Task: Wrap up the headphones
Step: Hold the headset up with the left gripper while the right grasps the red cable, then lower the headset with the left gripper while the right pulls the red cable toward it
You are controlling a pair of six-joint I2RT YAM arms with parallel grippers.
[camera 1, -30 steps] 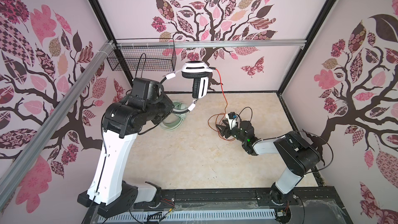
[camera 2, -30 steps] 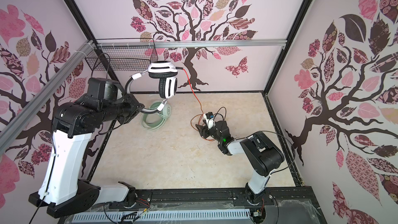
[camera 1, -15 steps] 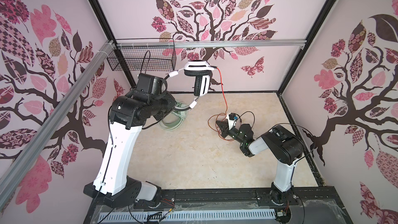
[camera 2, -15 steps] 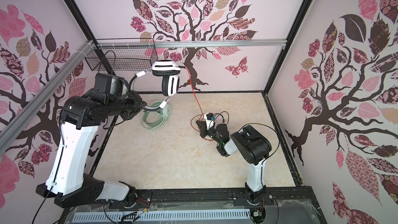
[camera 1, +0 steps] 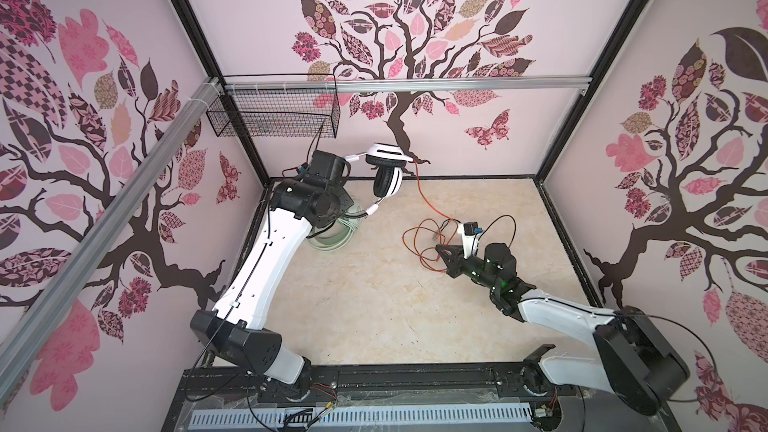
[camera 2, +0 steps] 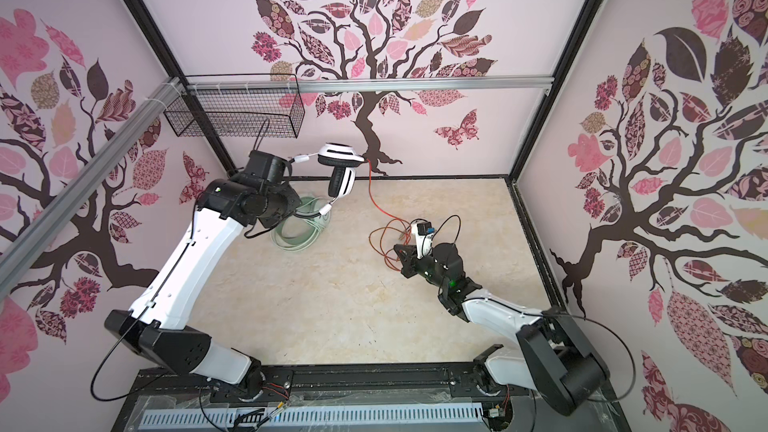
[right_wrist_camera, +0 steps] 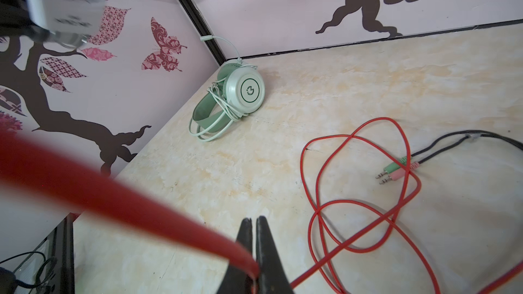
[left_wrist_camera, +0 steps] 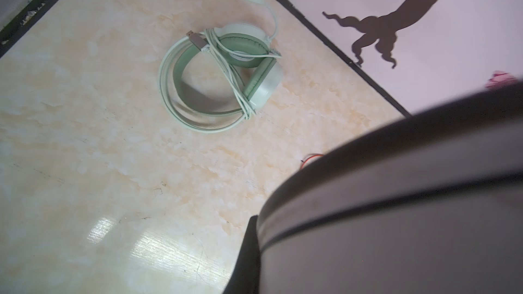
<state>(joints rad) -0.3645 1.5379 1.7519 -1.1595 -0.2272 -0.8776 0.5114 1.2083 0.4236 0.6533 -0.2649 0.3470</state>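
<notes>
While your left hand [camera 1: 345,197] holds the white headphones [camera 1: 386,172] aloft at about 12 o'clock over the tabletop [camera 1: 374,317], clamped shut on them, both top views show the orange-red cord [camera 1: 424,197] running down in a slack curve to your right hand [camera 1: 442,252] at about 3 o'clock. Pull either arm away and that span could go taut, tugging the pair out of the left grip or straining the cord at the earcup. Loose loops lie just beside the right hand; a quick lift could knot them. The mint-green headphones [camera 1: 332,236] rest at 10 o'clock under the left arm, cord already wound round them, so a low swing could knock them.

From the left wrist, the headband [left_wrist_camera: 396,222] fills the near field and hides the fingers. You cannot check how deep the grip sits, and a shallow hold could let the pair swivel as you wind.

From the right wrist, the jaws are pinched shut on the cord, a little back from their tips. A thin, smooth cord could slide through once tension comes. The loops cross each other, and two jack plugs [right_wrist_camera: 393,173] lie across one strand; drag the cord and they could snag.
</notes>
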